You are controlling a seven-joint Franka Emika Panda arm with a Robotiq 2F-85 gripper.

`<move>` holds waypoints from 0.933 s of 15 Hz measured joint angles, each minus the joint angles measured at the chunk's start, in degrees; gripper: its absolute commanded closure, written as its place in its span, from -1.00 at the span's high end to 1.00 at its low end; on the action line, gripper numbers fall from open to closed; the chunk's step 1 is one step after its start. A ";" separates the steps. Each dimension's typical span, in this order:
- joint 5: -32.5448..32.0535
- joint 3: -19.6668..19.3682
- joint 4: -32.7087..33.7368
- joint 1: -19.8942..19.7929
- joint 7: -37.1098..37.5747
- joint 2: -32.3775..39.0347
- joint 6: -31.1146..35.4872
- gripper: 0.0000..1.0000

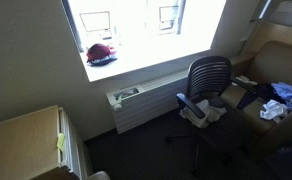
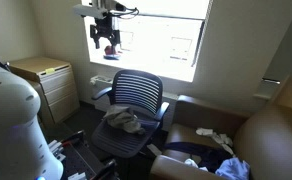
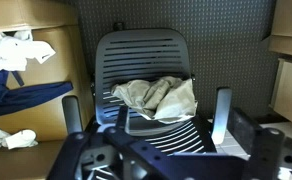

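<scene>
Looks like approach phase: gripper (image 3: 176,160) empty with jaws wide apart, facing the crumpled cloth (image 3: 158,97) heaped on the office chair (image 3: 141,50) seat against the backrest; next move probably needs advancing and dropping onto the heap's top fold before closing.

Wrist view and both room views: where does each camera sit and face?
In an exterior view, from high up, looking down at the window sill and chair; no robot part shows.
In an exterior view, facing the chair and window; white arm at left.
Wrist view: tilted down at the cloth on the seat; open fingers at bottom.
All share the chair and cloth.
</scene>
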 measured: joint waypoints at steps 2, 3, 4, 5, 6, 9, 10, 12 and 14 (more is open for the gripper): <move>0.00 0.00 0.00 0.00 0.00 0.00 0.00 1.00; 0.00 0.00 0.00 0.00 0.00 0.00 0.00 1.00; 0.00 0.00 0.00 0.00 0.00 0.00 0.00 1.00; 0.00 0.00 0.00 0.00 0.00 0.00 0.00 1.00; 0.00 0.00 0.00 0.00 0.00 0.00 0.00 1.00; -1.13 0.26 -0.05 -0.20 1.09 0.00 1.11 1.00; -3.53 0.71 -0.48 -0.81 3.34 0.22 3.96 1.00; -9.71 0.95 -3.16 -3.39 6.37 2.18 12.54 1.00; -17.39 0.74 -6.29 -7.67 9.85 5.61 21.18 1.00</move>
